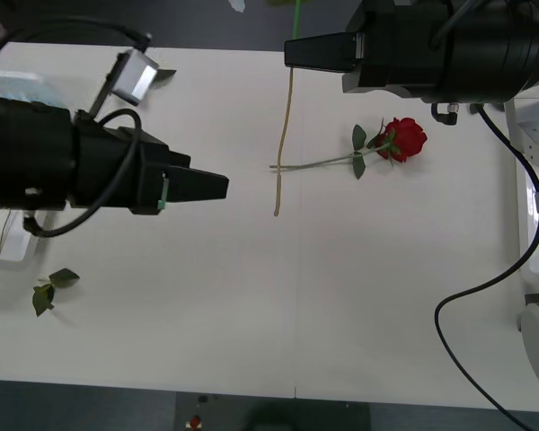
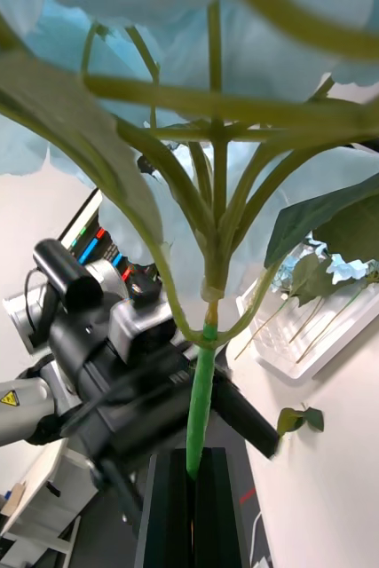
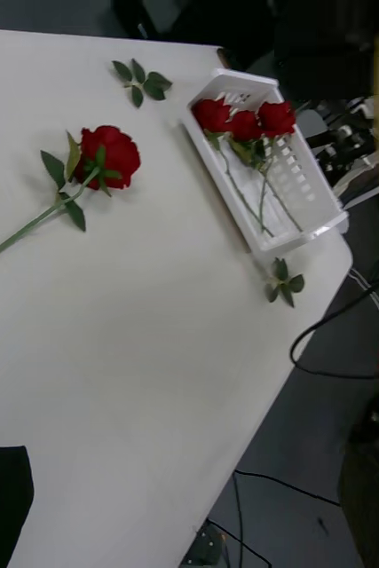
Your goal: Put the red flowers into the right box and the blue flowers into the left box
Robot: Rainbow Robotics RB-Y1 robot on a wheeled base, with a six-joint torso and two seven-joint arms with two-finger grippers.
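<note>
My right gripper (image 1: pixel 287 52) hangs over the table's far edge, shut on a blue flower's stem (image 1: pixel 285 144), which dangles above the tabletop. In the right wrist view its black fingers (image 2: pixel 193 470) pinch the green stem beneath the pale blue bloom (image 2: pixel 242 44). One red flower (image 1: pixel 404 139) (image 3: pixel 109 155) lies on the table, right of the dangling stem. The right box (image 3: pixel 318 232) holds three red flowers (image 3: pixel 242 120). The left box (image 2: pixel 287 368) (image 1: pixel 13 260) holds blue flowers and is partly hidden by my left arm. My left gripper (image 1: pixel 226 186) hovers left of centre, open and empty.
Loose green leaves lie near the front left (image 1: pixel 49 289), at the far left (image 1: pixel 162 76) and beside the right box (image 3: pixel 284 282). A black cable (image 1: pixel 485 287) loops over the table's right side. Bare tabletop spans the middle and front.
</note>
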